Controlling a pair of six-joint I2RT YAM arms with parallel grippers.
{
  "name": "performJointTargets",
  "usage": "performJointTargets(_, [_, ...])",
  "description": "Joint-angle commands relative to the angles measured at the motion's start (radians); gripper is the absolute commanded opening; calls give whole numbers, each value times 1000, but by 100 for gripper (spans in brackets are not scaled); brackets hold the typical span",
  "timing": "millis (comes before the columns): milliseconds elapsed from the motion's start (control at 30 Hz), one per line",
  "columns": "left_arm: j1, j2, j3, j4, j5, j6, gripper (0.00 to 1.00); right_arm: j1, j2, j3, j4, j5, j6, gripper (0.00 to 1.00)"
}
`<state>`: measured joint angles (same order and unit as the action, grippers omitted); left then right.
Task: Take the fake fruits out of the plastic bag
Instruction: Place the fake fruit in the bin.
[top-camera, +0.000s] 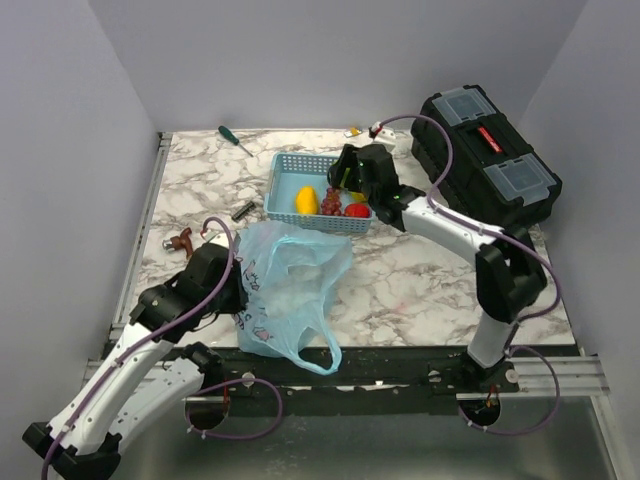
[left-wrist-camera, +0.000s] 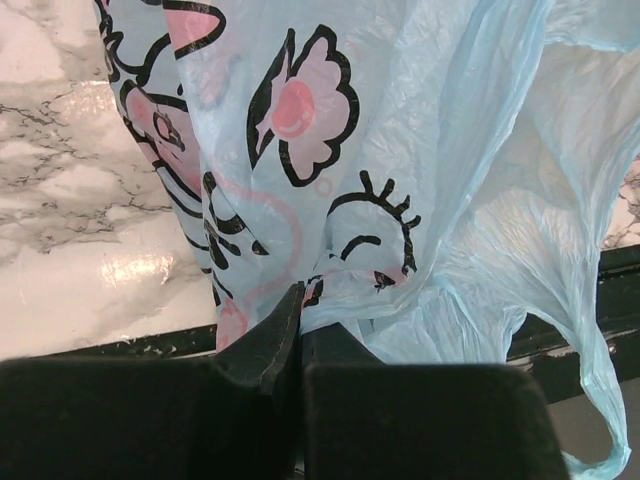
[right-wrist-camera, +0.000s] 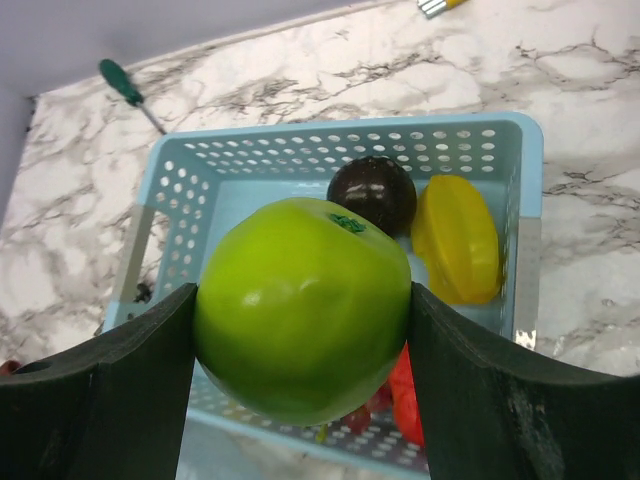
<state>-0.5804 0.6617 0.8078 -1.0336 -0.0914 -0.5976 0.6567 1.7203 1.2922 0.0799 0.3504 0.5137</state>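
At the lower left of the top view, the left end effector (top-camera: 222, 283) is closed on a fold of the plastic bag (top-camera: 295, 285). The bag is spread crumpled on the table (top-camera: 430, 285) near its front edge, and one loop handle is draped over that edge. In the left wrist view the printed film is seen pinched between fingers that are pressed together. Nothing solid is made out through the film, so it cannot be told whether fruit is left inside.

Further up, at mid-frame, the green apple (right-wrist-camera: 300, 300) is gripped between the fingers of the right end effector (right-wrist-camera: 300, 330) and held above the mesh basket (top-camera: 288, 165). A dark plum (right-wrist-camera: 372, 192), a yellow fruit (right-wrist-camera: 458, 238), a red fruit (right-wrist-camera: 405, 395) and purple grapes (top-camera: 331, 201) are already placed in the basket.

The step in hand is judged to be the setting-down of the apple. For the next move, the apple should be lowered over the bare left part of the basket and released gently. At the far upper left, a screwdriver (top-camera: 235, 139) is left aside.
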Motion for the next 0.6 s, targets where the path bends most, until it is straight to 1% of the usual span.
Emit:
performJointTargets(0, [-6, -42, -10, 23, 22, 11, 0, -22, 167, 160, -50, -42, 51, 21])
performJointTargets(200, [-6, -39, -10, 30, 30, 15, 0, -22, 354, 324, -115, -51, 57, 21])
performJointTargets(267, [-6, -53, -12, 32, 29, 14, 0, -22, 390, 348, -111, -78, 56, 25])
performJointTargets(300, [-6, -61, -11, 33, 28, 13, 0, -22, 400, 356, -109, -86, 55, 28])
performJointTargets(467, [-6, -68, -13, 32, 25, 10, 0, -22, 442, 398, -151, -100, 54, 52])
performJointTargets(567, [-7, -71, -16, 32, 25, 9, 0, -21, 446, 411, -183, -107, 49, 61])
